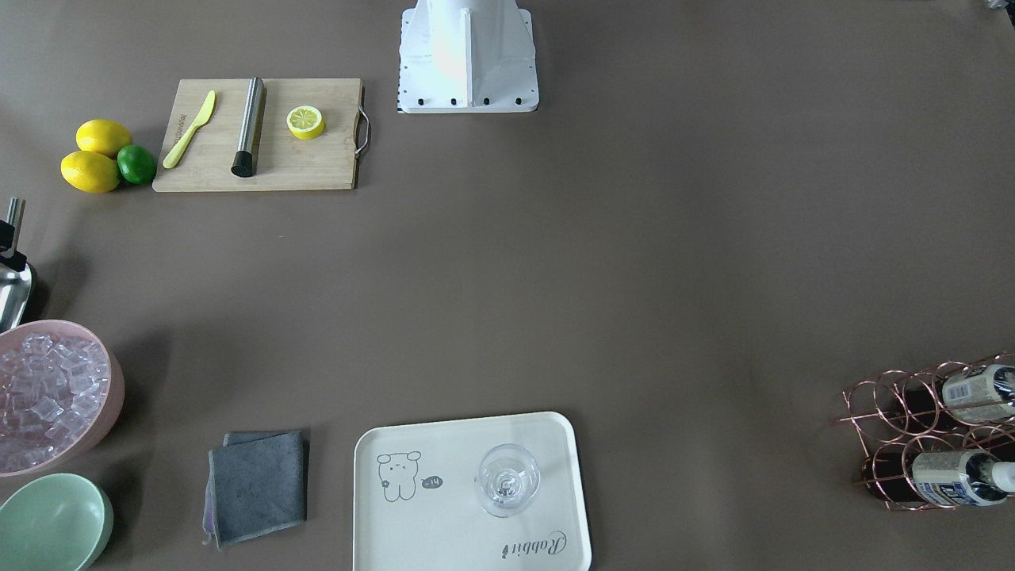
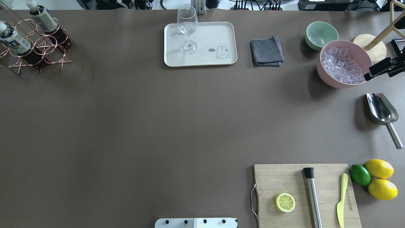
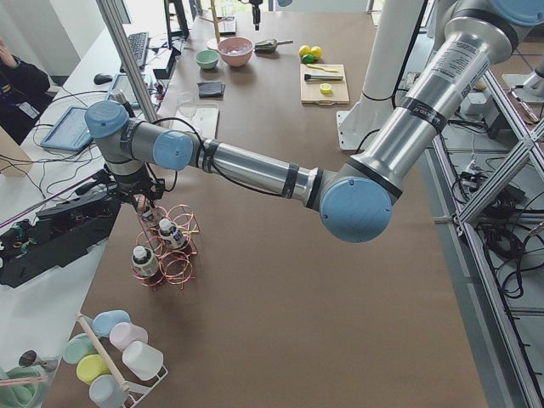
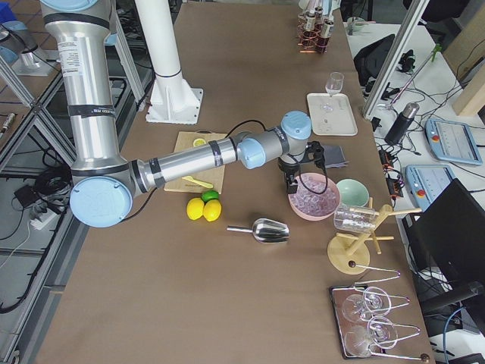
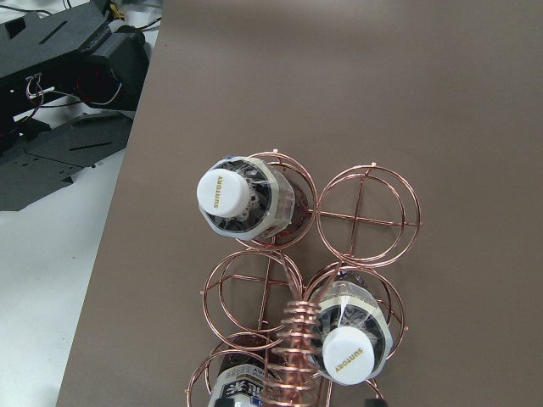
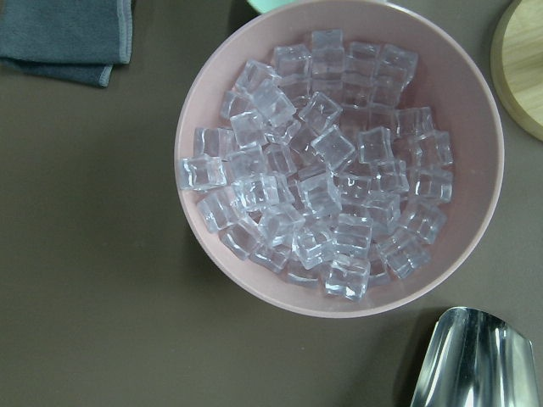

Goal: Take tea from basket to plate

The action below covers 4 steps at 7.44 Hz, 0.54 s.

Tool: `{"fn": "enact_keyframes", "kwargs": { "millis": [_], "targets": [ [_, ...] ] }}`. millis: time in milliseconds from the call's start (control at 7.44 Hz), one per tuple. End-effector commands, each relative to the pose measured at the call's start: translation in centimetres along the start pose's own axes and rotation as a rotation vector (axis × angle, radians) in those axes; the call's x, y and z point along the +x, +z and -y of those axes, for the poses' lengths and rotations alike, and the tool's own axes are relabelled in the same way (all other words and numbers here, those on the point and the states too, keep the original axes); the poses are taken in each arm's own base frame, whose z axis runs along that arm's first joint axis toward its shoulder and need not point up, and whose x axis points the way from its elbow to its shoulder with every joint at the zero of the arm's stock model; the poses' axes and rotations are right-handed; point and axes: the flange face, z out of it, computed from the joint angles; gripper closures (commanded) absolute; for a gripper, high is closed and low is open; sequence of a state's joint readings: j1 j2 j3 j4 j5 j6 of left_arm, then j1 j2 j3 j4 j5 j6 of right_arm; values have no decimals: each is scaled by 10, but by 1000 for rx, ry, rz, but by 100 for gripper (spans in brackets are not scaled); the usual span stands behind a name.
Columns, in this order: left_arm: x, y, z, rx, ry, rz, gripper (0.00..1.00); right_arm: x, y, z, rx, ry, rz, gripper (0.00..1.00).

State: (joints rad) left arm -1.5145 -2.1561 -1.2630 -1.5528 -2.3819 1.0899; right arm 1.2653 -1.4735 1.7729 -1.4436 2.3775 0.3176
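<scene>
Three tea bottles with white caps stand in the copper wire basket [image 5: 366, 208]; two caps [image 5: 227, 191] [image 5: 348, 356] show in the left wrist view, and a third bottle [image 5: 242, 392] is cut off at its bottom edge. The basket [image 2: 47, 47] is at the table's far left corner. My left gripper [image 3: 143, 202] hangs just above the bottles; it is partly open, but I cannot tell if it is moving. The cream plate [image 2: 205, 41] lies far centre with a stemmed glass [image 2: 187, 28] on it. My right gripper [image 4: 292, 186] hovers over the ice bowl; it is fully open.
A pink bowl [image 2: 319, 71] of ice cubes, a steel scoop [image 2: 381, 109], a mint-green bowl [image 2: 321, 33] and a grey cloth [image 2: 266, 52] are at the far right. A wooden cutting board [image 2: 284, 180] with a lemon half, a muddler and a knife lies near right, beside two lemons and a lime [image 2: 360, 174].
</scene>
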Motion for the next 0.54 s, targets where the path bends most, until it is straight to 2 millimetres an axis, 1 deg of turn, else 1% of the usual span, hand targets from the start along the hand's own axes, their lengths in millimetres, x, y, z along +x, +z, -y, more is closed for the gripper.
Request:
{"fn": "enact_keyframes", "kwargs": {
  "millis": [0, 134, 269, 403],
  "targets": [
    [-2, -12, 3, 5, 6, 18, 100, -19, 8, -2, -13, -34, 7, 0],
    [0, -25, 7, 13, 16, 39, 100, -20, 8, -1, -13, -36, 7, 0],
    [4, -50, 6, 18, 10, 64, 100, -19, 9, -2, -14, -36, 7, 0],
    [14, -69, 16, 21, 18, 74, 100, -19, 9, -2, -14, -35, 6, 0]
  ]
}}
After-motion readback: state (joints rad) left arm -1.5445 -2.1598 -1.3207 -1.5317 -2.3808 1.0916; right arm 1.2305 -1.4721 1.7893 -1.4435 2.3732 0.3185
